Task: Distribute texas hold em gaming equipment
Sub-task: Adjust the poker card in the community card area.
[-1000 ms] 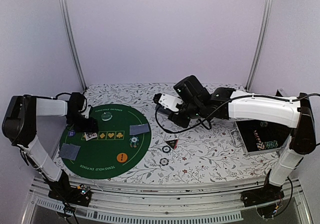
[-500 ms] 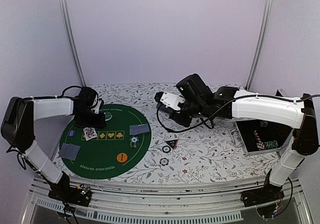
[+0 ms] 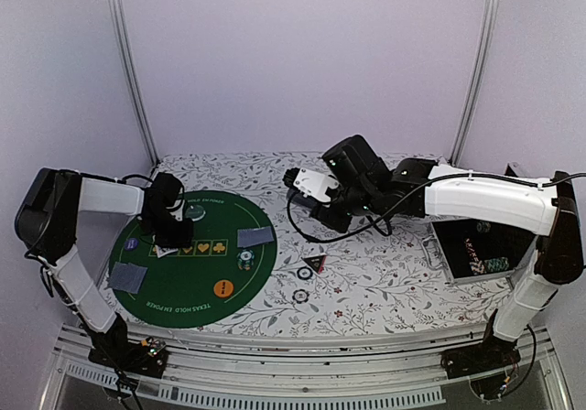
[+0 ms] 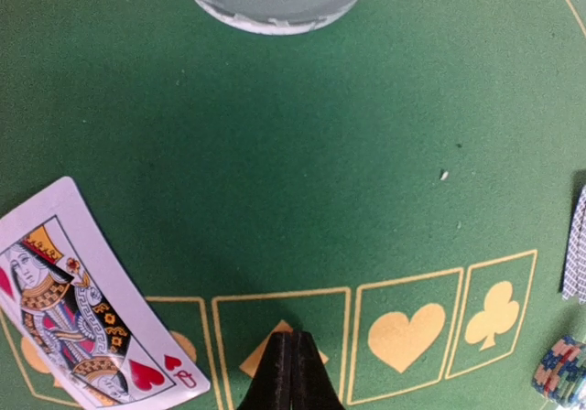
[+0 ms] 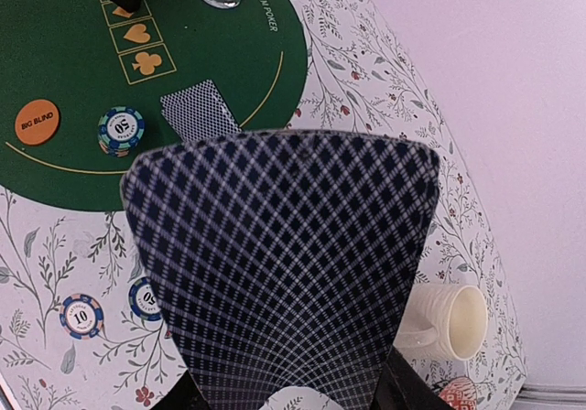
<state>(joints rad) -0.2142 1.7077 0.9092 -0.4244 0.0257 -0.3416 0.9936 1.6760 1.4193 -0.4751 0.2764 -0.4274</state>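
A pale lilac back wall (image 3: 302,62) closes the space, with matching side panels on the left (image 3: 46,80) and right (image 3: 549,71). Two slim aluminium posts (image 3: 128,62) (image 3: 478,62) rise at the back corners, tilting slightly outward. The table wears a white cloth (image 3: 385,291) printed with grey leaves and small red flowers. Aluminium rails (image 3: 302,355) run along its near edge. The light is soft and even, with faint shadows.
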